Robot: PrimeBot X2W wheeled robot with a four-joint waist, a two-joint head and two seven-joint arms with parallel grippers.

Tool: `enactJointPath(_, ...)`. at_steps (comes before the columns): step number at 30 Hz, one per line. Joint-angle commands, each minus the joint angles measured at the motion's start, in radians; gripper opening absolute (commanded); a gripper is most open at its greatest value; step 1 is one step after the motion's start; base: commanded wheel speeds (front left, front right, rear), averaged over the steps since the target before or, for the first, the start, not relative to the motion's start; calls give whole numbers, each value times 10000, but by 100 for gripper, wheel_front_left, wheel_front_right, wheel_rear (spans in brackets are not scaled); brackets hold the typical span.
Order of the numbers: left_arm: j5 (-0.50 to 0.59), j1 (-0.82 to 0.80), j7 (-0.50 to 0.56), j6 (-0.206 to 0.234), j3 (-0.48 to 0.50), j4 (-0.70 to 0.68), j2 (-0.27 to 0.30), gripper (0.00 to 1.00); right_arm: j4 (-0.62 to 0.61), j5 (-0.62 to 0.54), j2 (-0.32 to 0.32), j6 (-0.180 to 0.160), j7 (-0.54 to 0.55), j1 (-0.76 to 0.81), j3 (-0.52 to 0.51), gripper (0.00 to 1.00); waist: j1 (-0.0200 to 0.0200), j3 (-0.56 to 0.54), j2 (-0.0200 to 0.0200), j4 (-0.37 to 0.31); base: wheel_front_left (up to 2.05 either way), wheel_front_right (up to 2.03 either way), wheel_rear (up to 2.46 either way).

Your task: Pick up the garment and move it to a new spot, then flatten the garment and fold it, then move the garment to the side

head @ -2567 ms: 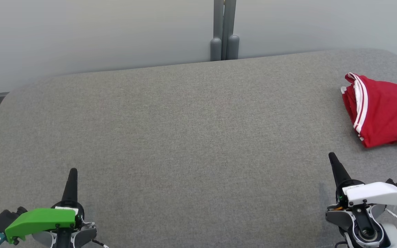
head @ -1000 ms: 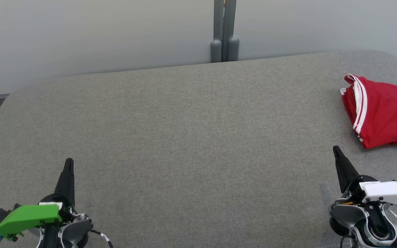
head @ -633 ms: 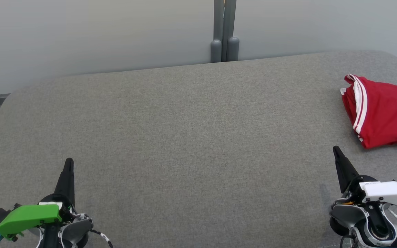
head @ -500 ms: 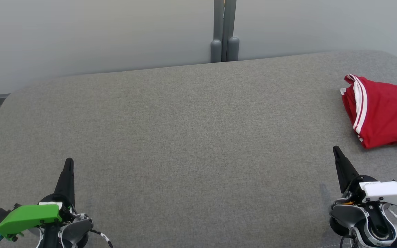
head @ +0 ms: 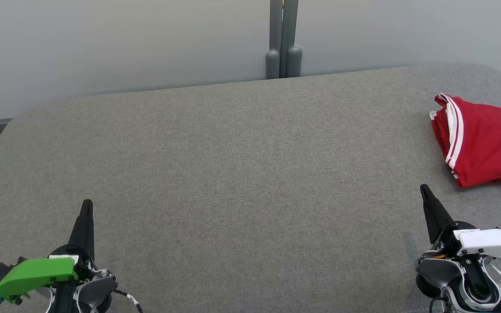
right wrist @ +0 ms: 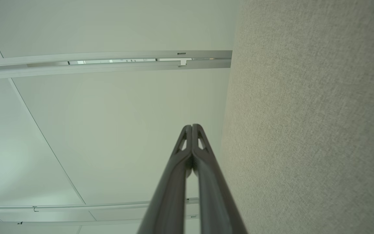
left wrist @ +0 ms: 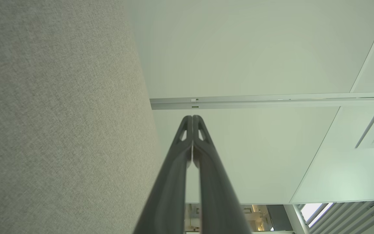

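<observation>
Folded red garment (head: 485, 145), white-striped, on coarse-woven grey surface (head: 242, 174).

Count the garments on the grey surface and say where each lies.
1. The red garment lies at the right edge of the surface, ahead of the right gripper; it runs out of frame, so more may be hidden.

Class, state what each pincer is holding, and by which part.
Nothing: the left pincer and right pincer are shut and empty; the red garment lies apart from both.
</observation>
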Motion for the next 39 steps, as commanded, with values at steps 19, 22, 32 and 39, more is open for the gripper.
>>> enactJointPath(19, -15, -122, 52, -67, 22, -28, 66, 0, -40, 59, -49, 4, 31, 121, -18, 0, 0, 0, -1, 0, 0, 0, 0)
enactJointPath(22, -15, -122, 52, -68, 22, -29, 66, 0, -40, 60, -49, 4, 31, 121, -18, 0, 0, 0, -1, 0, 0, 0, 0)
enactJointPath(32, -15, -122, 52, -69, 22, -27, 66, 0, -40, 60, -49, 4, 31, 121, -18, 0, 0, 0, -1, 0, 0, 0, 0)
enactJointPath(39, -15, -122, 52, -69, 22, -28, 67, 0, -40, 60, -49, 4, 30, 121, -18, 0, 0, 0, -1, 0, 0, 0, 0)
